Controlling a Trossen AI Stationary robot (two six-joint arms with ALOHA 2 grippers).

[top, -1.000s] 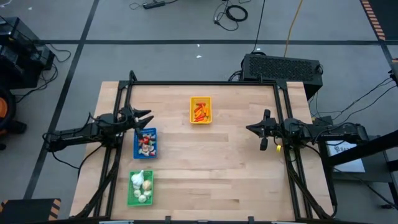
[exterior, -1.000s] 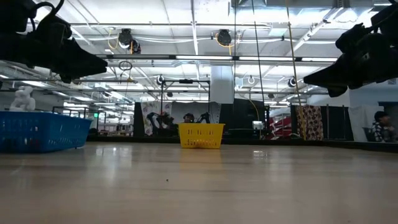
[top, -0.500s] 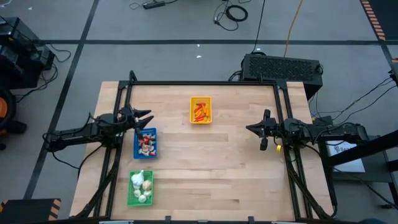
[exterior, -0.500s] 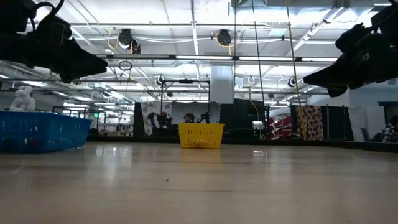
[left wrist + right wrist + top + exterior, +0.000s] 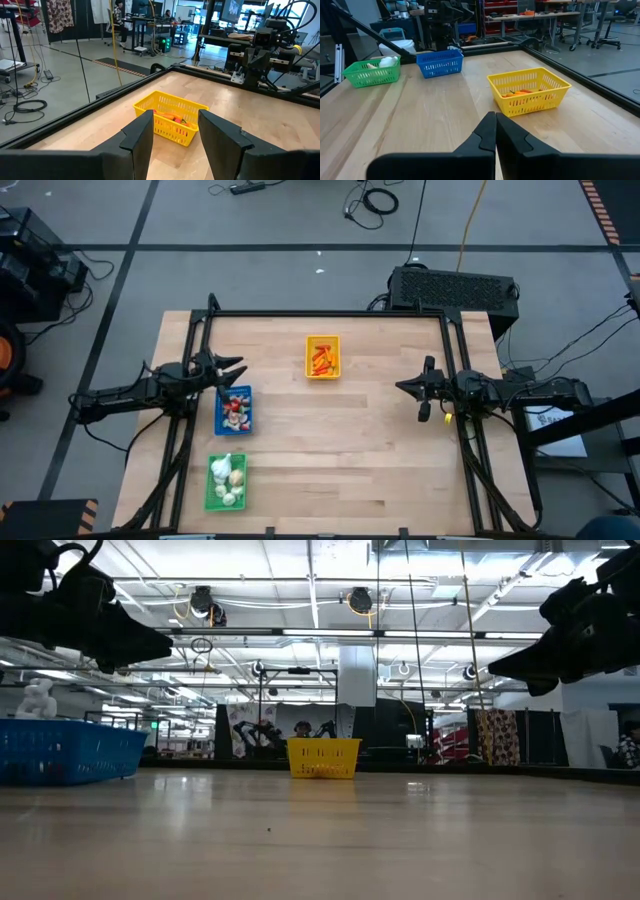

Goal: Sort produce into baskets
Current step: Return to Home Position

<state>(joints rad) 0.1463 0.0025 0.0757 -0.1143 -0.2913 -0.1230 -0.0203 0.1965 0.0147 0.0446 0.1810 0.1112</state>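
Note:
The yellow tray [image 5: 322,357] holds slim orange-red pieces [image 5: 520,92] at the table's far middle. The blue tray [image 5: 234,409] holds small red-and-white pieces at the left. The green tray [image 5: 226,481] holds whitish bulbs [image 5: 384,62] at the near left. My left gripper [image 5: 238,366] hangs open and empty above the table, just beyond the blue tray's far end. My right gripper [image 5: 401,387] hangs shut and empty at the table's right side.
A black frame rail [image 5: 330,313] runs along the table's far edge and down both sides. The wide middle of the wooden table [image 5: 340,450] lies between the trays and the right arm. A person [image 5: 630,750] shows in the room beyond.

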